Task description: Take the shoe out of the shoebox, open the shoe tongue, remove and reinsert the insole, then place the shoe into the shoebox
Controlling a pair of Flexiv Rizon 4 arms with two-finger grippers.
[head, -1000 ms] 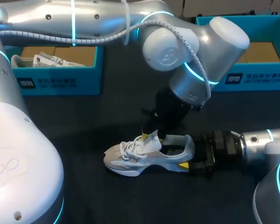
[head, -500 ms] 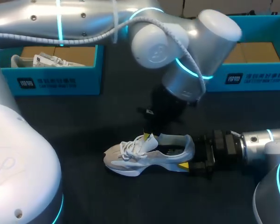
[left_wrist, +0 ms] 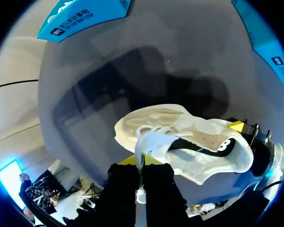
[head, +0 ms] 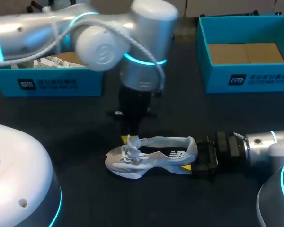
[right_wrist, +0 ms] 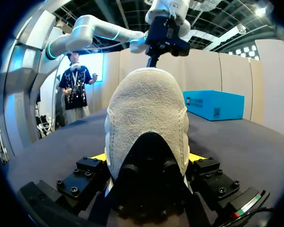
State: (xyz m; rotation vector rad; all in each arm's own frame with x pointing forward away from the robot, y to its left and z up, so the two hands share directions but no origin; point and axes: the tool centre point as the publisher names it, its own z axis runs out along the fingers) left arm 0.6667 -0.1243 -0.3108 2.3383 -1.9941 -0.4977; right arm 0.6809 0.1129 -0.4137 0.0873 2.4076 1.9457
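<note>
The left claw (head: 128, 138) pinches the tongue (left_wrist: 151, 142) of the shoe (head: 151, 158) lying on the table (head: 109, 198). Behind it, the left blue box (head: 47, 84) holds another shoe (head: 47, 61). The right claw (head: 194, 160) squeezes the heel (right_wrist: 146, 118) from both sides. The right blue box (head: 255, 79) shows brown cardboard (head: 246, 52).

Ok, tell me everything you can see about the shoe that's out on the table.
The shoe is a pale grey and white sneaker with white laces, standing on its sole on the dark table. Its tongue lies forward over the laces, pinched by the left end effector, baring the insole. The right end effector clamps the heel from both sides.
</note>
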